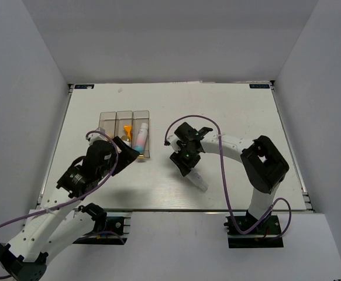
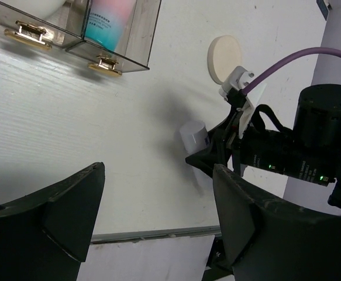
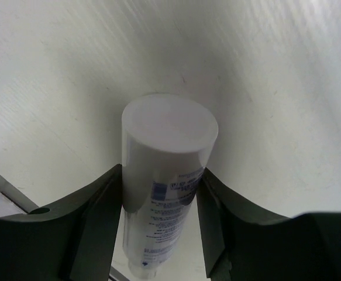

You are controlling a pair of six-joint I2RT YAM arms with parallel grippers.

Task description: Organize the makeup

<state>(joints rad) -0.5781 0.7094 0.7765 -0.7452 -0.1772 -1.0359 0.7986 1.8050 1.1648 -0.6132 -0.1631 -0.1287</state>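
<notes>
A white tube (image 1: 200, 181) is seen lying on its side on the white worktop (image 1: 246, 117), near the front edge and a little right of centre, with its flat round cap turned toward the right wrist camera. The right gripper (image 1: 186, 163) is lowered over it. In the right wrist view the two dark fingers (image 3: 97, 225) are pressed against the opposite sides of the tube body just behind the cap, so the tube is pinched between them while it rests on the worktop. The left gripper (image 1: 127, 150) is held above the worktop just in front of a row of three clear boxes (image 1: 124, 113) set left of centre. Its fingers (image 2: 53, 213) are spread wide, and nothing is seen between them. An orange tube (image 1: 127, 127) is seen in the middle box and a pink and teal tube (image 1: 141, 138) in the right-hand box, both lying lengthways. What is in the left-hand box cannot be told from above, since it is partly hidden by the left arm. In the left wrist view the gold latches (image 2: 106, 63) of two boxes are shown at the top. A round cream puff (image 2: 224, 57) is seen flat on the worktop beyond the right gripper, apart from the boxes and from the white tube. A purple cable (image 2: 302, 58) is seen arching over the right arm's wrist.
</notes>
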